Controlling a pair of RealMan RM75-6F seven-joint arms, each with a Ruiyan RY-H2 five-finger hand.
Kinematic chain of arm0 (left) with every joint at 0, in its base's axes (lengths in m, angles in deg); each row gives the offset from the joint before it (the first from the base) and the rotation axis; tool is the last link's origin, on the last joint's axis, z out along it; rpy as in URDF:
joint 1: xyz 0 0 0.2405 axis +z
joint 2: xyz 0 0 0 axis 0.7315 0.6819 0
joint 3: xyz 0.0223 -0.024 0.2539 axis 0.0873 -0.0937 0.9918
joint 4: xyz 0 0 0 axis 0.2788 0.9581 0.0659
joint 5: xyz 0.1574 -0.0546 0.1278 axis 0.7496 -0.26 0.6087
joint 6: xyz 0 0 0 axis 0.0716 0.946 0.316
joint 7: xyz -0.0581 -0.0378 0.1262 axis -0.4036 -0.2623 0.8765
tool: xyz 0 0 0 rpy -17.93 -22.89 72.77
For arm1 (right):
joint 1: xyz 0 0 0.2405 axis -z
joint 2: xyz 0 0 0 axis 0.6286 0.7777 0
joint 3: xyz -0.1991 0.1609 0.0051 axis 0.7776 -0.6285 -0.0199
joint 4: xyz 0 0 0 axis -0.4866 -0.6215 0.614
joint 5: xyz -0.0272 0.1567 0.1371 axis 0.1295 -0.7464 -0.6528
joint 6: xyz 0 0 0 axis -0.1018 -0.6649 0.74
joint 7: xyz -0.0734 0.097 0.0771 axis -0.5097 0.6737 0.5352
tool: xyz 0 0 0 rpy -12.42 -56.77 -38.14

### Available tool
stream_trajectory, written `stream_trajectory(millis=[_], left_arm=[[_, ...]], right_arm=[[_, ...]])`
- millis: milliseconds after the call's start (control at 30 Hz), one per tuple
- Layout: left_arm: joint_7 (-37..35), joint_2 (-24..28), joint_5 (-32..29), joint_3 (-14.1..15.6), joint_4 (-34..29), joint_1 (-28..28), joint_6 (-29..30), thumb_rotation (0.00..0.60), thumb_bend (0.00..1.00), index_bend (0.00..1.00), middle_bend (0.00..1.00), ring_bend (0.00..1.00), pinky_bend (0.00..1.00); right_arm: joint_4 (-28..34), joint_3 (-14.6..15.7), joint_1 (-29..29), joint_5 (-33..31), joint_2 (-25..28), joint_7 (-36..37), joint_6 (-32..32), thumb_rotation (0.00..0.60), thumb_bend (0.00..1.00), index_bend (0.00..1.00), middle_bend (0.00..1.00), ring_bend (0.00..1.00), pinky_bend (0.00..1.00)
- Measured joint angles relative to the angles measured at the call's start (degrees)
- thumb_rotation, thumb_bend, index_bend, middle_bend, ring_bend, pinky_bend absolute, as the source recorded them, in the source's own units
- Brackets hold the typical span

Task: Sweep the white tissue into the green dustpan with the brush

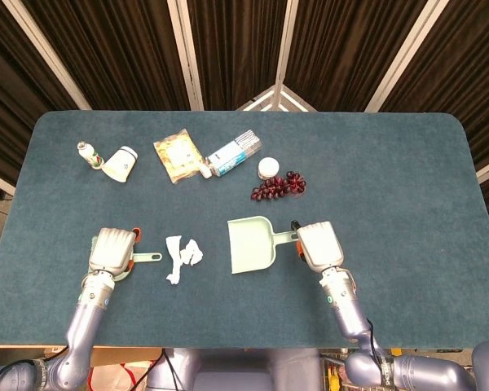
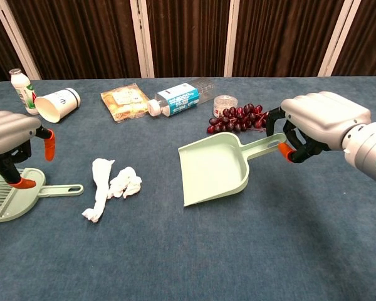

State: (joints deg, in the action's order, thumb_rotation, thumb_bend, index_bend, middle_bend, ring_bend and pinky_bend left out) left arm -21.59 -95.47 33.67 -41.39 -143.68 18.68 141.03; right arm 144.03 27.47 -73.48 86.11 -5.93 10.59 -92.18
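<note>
Overhead, the right hand (image 1: pixel 319 247) grips the green dustpan (image 1: pixel 250 244) by its handle near the worktop's front edge, white tissue (image 1: pixel 182 257) to its left, while from the chest the left hand (image 2: pixel 11 141) is down at the brush, fingers closing on it.

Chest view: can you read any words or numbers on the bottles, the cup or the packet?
Lying bottle: blue-and-white label with print, too blurred to read.
Small upright bottle: red and green label, too small to read.
Paper cup: a small dark mark, not readable.
Snack packet: no text I can make out.
Small round jar: nothing readable.
</note>
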Motion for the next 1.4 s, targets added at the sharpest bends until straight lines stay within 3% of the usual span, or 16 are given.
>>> stream_trajectory(millis=[233,500,1167,1400], left_arm=[[-0.49,-1.76,-2.25,1.07,1.85,-0.87,0.61,0.600,0.31,0.44,0.95,0.89,0.90],[-1.10,-4.54,-3.35,1.85,4.18,-1.84,1.19,0.600,0.40,0.45,0.95,0.89,0.90],[-1.38,-8.00,-5.50,3.07,7.68,-3.28,2.76,0.600,0.40,0.45,0.96,0.89,0.91],[-2.11,-7.91,-6.51,3.37,9.23,-3.21,2.60,0.600,0.43,0.53,0.97,0.90,0.92]], right_arm=[[-0.48,0.21,-0.15,-0.19,-0.31,0.26,0.07,0.600,0.53,0.65,0.75,0.74,0.81],[-0.51,0.47,-0.38,-0.09,-0.69,0.16,-0.01,0.600,0.53,0.65,0.75,0.74,0.81],[-0.72,1.21,0.05,0.35,-0.13,0.77,-0.43,0.600,0.54,0.65,0.75,0.74,0.81],[-1.22,1.40,0.19,0.26,-0.11,1.04,-0.41,0.600,0.54,0.66,0.75,0.74,0.81]])
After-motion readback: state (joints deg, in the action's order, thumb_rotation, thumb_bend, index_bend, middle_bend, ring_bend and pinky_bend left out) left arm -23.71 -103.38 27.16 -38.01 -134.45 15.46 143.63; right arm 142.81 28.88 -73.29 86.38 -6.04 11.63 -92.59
